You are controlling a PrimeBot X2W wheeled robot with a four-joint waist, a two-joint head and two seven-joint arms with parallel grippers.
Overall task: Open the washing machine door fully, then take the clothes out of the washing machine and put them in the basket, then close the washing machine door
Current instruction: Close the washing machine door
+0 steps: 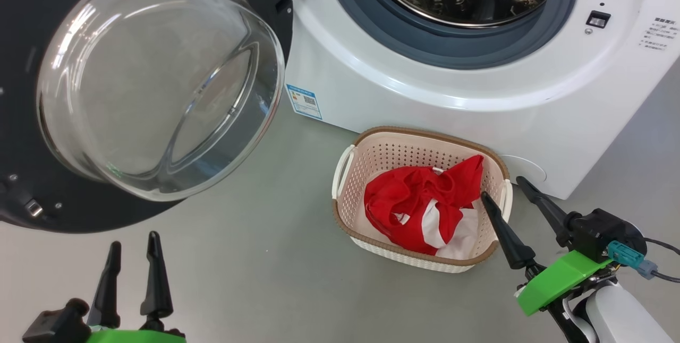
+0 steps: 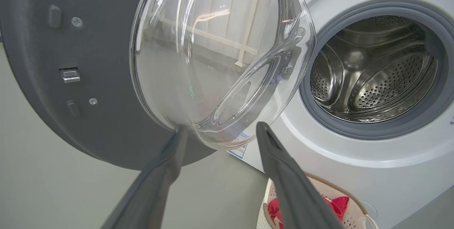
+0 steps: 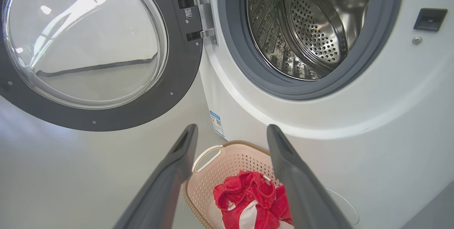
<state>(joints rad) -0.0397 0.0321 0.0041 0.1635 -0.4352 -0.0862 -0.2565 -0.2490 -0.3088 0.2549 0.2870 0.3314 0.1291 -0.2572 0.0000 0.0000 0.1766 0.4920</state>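
The washing machine (image 1: pixel 478 93) stands with its steel drum (image 3: pixel 305 27) showing bare metal. Its door (image 1: pixel 154 83), black-rimmed with a bulging glass bowl, is swung wide to the left. Red and white clothes (image 1: pixel 425 205) lie bunched in the cream basket (image 1: pixel 372 160) on the floor in front of the machine. My left gripper (image 1: pixel 134 242) is open at the lower left, below the door; in the left wrist view its fingers (image 2: pixel 283 172) point at the glass bowl (image 2: pixel 220 59). My right gripper (image 1: pixel 504 189) is open over the basket's right rim, holding nothing.
Grey floor (image 1: pixel 255 258) spreads between the open door and the basket. A blue label (image 1: pixel 304 101) sits low on the machine's front. The door hinge (image 3: pixel 205 16) and a small latch slot (image 3: pixel 429 19) flank the drum opening.
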